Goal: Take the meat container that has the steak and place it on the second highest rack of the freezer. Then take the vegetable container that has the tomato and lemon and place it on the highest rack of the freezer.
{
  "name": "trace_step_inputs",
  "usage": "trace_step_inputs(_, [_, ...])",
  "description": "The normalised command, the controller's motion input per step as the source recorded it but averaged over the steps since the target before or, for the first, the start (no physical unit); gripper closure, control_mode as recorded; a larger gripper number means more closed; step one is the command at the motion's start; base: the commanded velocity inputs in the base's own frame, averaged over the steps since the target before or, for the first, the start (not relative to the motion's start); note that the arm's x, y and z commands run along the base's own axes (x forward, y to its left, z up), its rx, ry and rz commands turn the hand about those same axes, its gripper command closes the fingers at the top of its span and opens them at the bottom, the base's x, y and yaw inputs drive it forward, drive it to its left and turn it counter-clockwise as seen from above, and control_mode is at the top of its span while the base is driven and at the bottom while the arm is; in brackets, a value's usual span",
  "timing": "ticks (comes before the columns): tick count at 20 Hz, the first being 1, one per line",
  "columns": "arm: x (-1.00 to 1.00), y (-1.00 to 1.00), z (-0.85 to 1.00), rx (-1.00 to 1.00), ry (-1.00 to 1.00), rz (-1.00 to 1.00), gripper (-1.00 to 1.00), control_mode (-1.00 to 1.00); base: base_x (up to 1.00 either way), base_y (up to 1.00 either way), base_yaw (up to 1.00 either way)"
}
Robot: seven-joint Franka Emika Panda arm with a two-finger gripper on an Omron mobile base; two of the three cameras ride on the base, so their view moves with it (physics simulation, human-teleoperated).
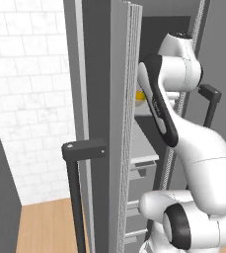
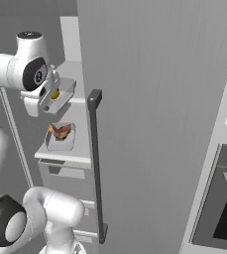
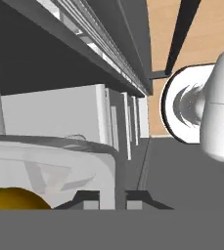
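The steak (image 2: 60, 131) lies in its clear tray (image 2: 61, 141) on a pale freezer rack (image 2: 80, 149).

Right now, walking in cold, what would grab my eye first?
Probably the big white robot arm reaching into the tall grey freezer, its gripper shut on the rim of a clear tray with a yellow lemon at the highest rack. Just below, a dark red steak sits in its own tray on the next shelf.

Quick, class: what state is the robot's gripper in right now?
Gripper: shut on the rim of the vegetable container holding the lemon.
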Motion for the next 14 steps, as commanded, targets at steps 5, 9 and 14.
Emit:
trace_step_inputs(5, [1.0,0.09,-0.12,0.0,0.0,0.0,1.0,-1.0,0.0,0.0,0.0])
trace_step_inputs(9, [0.94,0.04,-0.29,0.0,0.0,0.0,1.0,-1.0,0.0,0.0,0.0])
trace_step_inputs(14, [0.72,0.01,-0.31,-0.01,-0.06,0.0,1.0,-1.0,0.0,0.0,0.0])
